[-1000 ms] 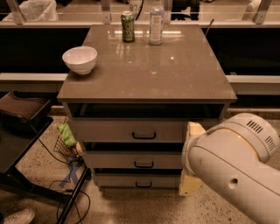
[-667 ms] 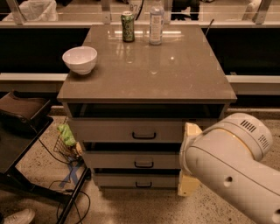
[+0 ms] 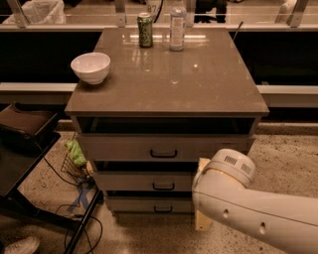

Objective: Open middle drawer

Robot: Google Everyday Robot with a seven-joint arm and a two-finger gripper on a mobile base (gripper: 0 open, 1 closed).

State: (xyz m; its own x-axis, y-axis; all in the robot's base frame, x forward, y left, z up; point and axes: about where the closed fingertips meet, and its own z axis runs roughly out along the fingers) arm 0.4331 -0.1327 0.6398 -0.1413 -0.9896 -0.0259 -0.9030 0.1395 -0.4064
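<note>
Lower now, the white arm (image 3: 248, 211) has sunk toward the lower right. Its gripper is out of sight there, so I cannot tell the jaws. Under the surface (image 3: 164, 84), lower centre, the middle drawer (image 3: 134, 181) looks shut, its handle (image 3: 163, 186) untouched.

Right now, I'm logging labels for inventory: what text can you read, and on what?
Green can: print too blurred.
"87", faint: sign behind that can.
Clear bottle: label unreadable.
Middle drawer, bowl, white arm: no text.
Gripper: out of view, past the arm.
</note>
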